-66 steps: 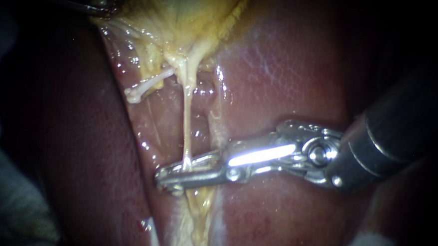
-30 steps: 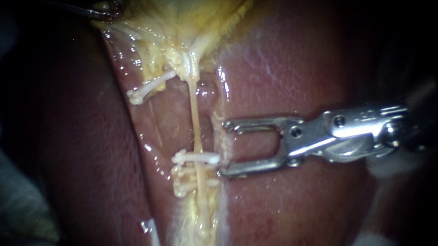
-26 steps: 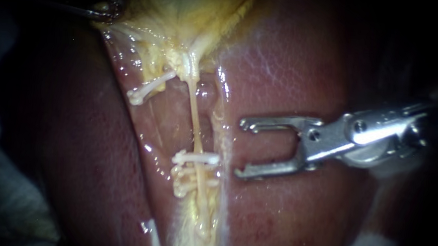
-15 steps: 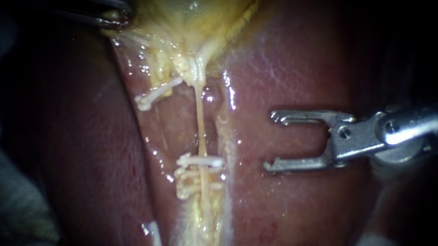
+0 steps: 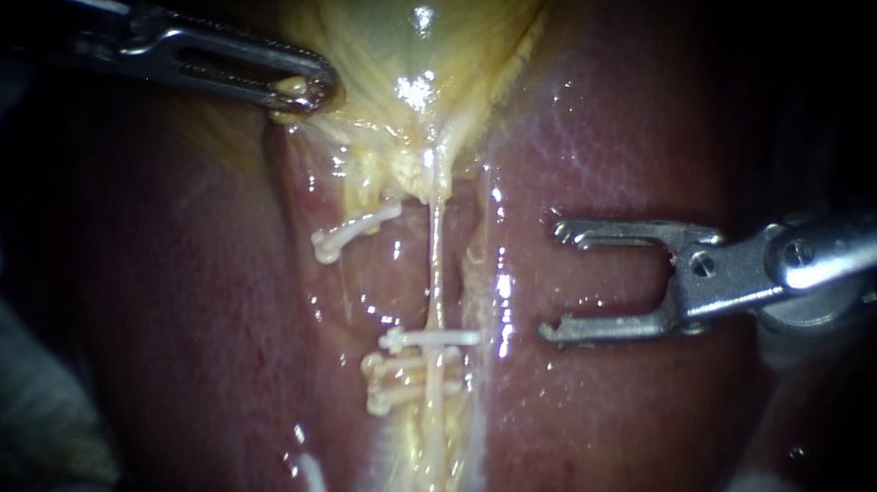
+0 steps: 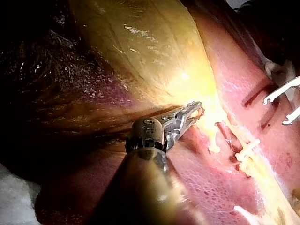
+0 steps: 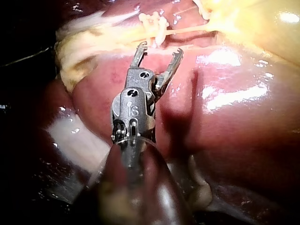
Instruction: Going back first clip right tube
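Right instrument (image 5: pixel 554 280) now clear of the tube (image 5: pixel 436 266), near its clip (image 5: pixel 434 338).

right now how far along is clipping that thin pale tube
Only begun: one white clip crosses the thin pale tube. In hand: the right instrument, jaws open and empty, sits beside the clip, apart; the left instrument grips the yellow gallbladder. Left: withdrawing the right instrument, then likely placing further clips.

Left instrument end effector (image 5: pixel 302 89) tight on gallbladder (image 5: pixel 410 34); right instrument end effector (image 5: pixel 552 279) agape.
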You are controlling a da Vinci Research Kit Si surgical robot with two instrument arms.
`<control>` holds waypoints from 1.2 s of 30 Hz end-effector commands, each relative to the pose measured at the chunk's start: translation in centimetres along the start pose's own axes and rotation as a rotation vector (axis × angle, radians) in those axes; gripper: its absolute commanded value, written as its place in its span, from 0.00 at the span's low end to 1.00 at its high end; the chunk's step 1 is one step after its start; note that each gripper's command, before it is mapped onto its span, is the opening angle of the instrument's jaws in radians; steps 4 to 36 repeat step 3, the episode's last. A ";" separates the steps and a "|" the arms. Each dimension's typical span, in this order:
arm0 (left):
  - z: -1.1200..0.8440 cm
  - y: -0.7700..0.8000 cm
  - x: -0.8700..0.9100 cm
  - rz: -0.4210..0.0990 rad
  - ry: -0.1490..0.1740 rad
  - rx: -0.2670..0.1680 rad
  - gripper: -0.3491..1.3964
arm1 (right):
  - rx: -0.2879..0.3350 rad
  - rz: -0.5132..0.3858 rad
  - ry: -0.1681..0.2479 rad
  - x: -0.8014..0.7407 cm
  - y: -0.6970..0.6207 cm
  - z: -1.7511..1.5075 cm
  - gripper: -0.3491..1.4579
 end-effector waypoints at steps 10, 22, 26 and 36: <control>-0.01 0.00 0.01 0.000 -0.001 -0.002 0.00 | 0.006 0.000 0.004 0.00 0.00 0.00 0.47; -0.01 0.00 0.01 0.000 -0.001 -0.002 0.00 | 0.006 0.000 0.004 0.00 0.00 0.00 0.47; -0.01 0.00 0.01 0.000 -0.001 -0.002 0.00 | 0.006 0.000 0.004 0.00 0.00 0.00 0.47; -0.01 0.00 0.01 0.000 -0.001 -0.002 0.00 | 0.006 0.000 0.004 0.00 0.00 0.00 0.47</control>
